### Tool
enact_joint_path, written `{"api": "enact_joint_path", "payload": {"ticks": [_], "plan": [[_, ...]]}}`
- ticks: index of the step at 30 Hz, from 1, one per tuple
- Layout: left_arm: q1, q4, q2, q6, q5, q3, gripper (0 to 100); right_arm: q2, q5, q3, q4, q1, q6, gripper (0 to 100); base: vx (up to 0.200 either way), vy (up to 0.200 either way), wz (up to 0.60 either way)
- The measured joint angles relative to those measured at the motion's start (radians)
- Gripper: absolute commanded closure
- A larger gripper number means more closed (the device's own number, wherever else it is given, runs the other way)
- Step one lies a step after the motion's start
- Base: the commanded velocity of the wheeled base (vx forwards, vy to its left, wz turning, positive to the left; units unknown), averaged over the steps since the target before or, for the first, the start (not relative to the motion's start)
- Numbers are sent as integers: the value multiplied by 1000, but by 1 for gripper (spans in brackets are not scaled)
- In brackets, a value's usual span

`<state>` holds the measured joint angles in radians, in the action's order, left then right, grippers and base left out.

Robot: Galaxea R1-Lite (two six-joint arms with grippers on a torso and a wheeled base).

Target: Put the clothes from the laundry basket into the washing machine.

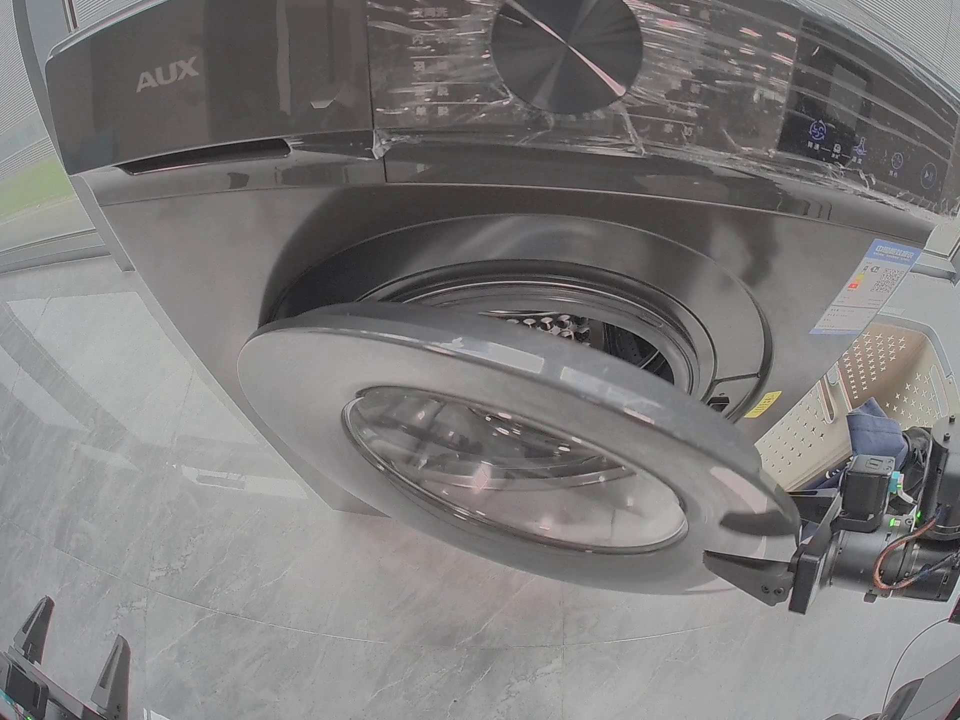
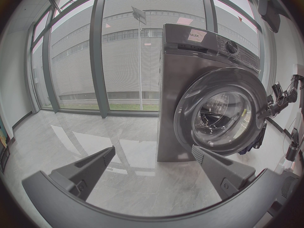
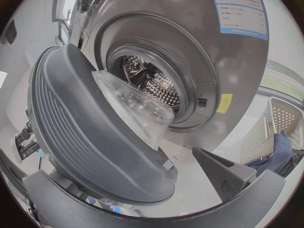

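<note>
Loading has not begun: the clothes [image 3: 280, 152], a dark blue bundle, lie in the laundry basket [image 3: 256, 136], which stands on the floor [image 1: 150, 472] just beside the washing machine [image 1: 230, 212], on the robot's right.

**Handling.** The fabric is judged soft, light and limp. It will drape and trail when lifted, and it carries no risk of breakage. Take hold on a raised fold at the top of the heap, where the cloth bunches. A pinch on a flat layer is likely to slip off. A hanging sleeve or hem could catch on the perforated basket wall or on the rim of the machine's opening.

**Containers.**
- Basket: pale, perforated walls, with the blue cloth heaped against one side. How many garments it holds cannot be told.
- Drum [image 3: 148, 79]: bare perforated metal in the part that shows; no cloth is seen there.
- Door [image 1: 330, 372]: swung partly out, its glass bowl [image 3: 133, 108] standing across part of the opening. It probably needs to swing wider before loading.

**Tools.**
- Right tool [image 1: 748, 570]: at the door's free edge, jaws spread wide and holding nothing. One finger appears to rest against the rim, though contact is not certain.
- Left tool [image 2: 152, 149]: low over the floor, well apart from the machine, jaws wide and empty.
</note>
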<state>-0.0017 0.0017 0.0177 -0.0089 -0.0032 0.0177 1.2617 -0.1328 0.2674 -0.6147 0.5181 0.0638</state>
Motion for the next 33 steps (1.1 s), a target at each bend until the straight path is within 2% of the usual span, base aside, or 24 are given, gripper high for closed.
{"api": "enact_joint_path", "payload": {"ticks": [6, 15, 18, 21, 26, 30, 33], "plan": [[0, 0, 0, -3, 0, 0, 0, 33, 3, 0, -6, 46, 1, 0, -33, 0, 0], [0, 0, 0, -1, -1, 0, 0, -55, -6, -132, 19, 59, 0, 0, 0, 0, 0], [0, 0, 0, -1, -1, 0, 0, -90, -2, -168, 79, 45, -3, 0, 0, 0, 0], [0, 0, 0, -1, -1, 0, 0, -114, 1, -184, 135, 9, -5, 0, 0, 0, 0], [0, 0, 0, -1, -1, 0, 0, -119, 2, -169, 170, -107, -20, 0, 0, 0, 0], [0, 0, 0, -1, -1, 0, 0, -85, 3, -97, 175, -179, -26, 0, 0, 0, 0], [0, 0, 0, -1, -1, 0, 0, -41, 5, -23, 175, -205, -25, 0, -200, 0, 0]]}}
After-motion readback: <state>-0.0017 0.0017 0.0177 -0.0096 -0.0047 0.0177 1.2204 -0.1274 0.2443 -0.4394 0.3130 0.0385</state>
